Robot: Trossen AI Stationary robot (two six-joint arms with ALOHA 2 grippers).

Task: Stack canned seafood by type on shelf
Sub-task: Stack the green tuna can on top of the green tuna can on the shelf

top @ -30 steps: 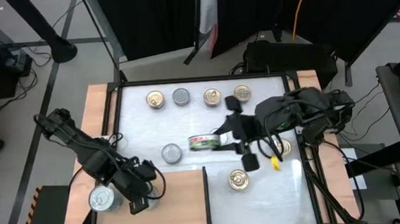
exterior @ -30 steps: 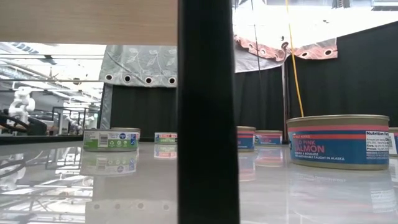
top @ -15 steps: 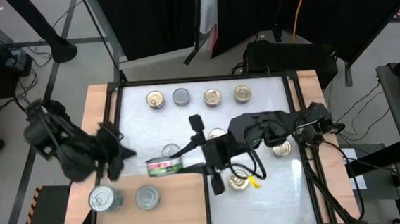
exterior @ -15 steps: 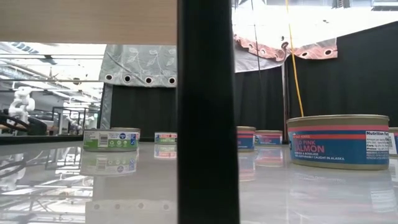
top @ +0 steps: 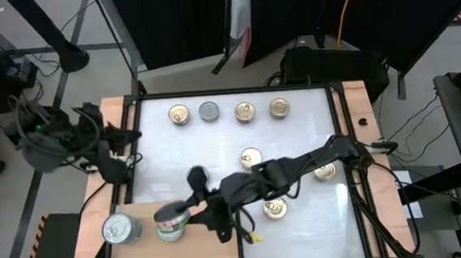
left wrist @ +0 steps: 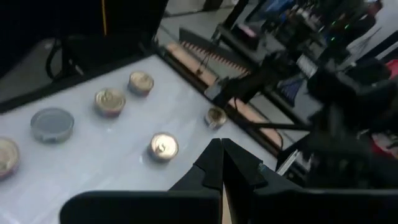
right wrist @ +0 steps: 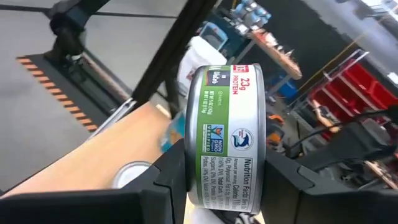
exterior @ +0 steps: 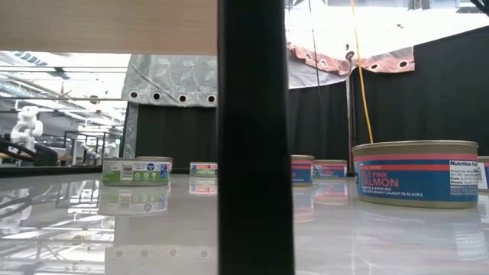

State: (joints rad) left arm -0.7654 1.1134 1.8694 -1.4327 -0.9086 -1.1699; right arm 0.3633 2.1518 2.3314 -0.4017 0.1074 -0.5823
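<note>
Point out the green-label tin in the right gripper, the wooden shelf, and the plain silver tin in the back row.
green-label tin (right wrist: 227, 137): right wrist view, on its label.
wooden shelf (top: 141, 253): high view, bare board.
plain silver tin (top: 208, 111): high view, lid centre.

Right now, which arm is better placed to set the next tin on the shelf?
Right. Its gripper is shut on a green-label tin over the shelf, beside the silver tin already there. The left gripper is shut, empty and pulled back at the table's left edge.
</note>
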